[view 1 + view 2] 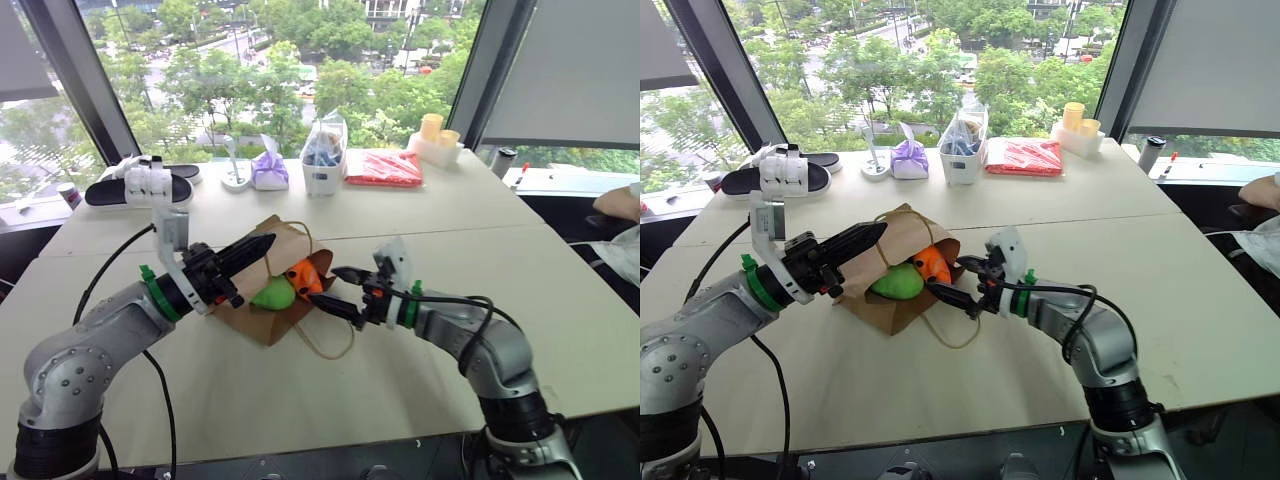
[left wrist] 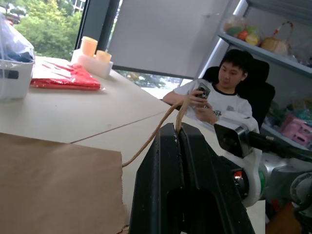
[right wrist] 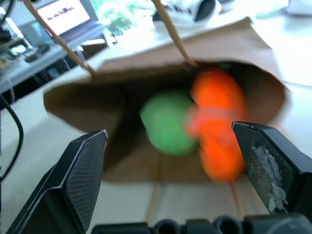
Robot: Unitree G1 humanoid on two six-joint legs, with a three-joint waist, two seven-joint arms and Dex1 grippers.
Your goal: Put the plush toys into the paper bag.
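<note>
Nearest the robot, a broad strip of bare table (image 1: 300, 400) runs along the front edge, with open room on both sides of the arms. A little further in, the paper bag (image 1: 262, 318) lies on its side, mouth facing the right gripper (image 1: 340, 291), whose jaws stand wide apart and hold nothing, just short of the mouth. Both plush toys sit inside the opening: the green toy (image 1: 273, 294) low at the lip, the orange toy (image 1: 305, 277) just beside it, close to the right gripper's upper finger. One loop handle (image 1: 335, 345) trails flat on the table toward the front edge. The left gripper (image 1: 262, 245) is clamped on the other handle (image 2: 165, 119), lifting the upper lip of the bag so the mouth gapes. Beyond the bag the tabletop is free up to a seam. Along the far edge by the window stand a purple pouch (image 1: 269, 170), a white bin (image 1: 322, 172), a red packet (image 1: 384, 168) and a white tray (image 1: 140, 188).
</note>
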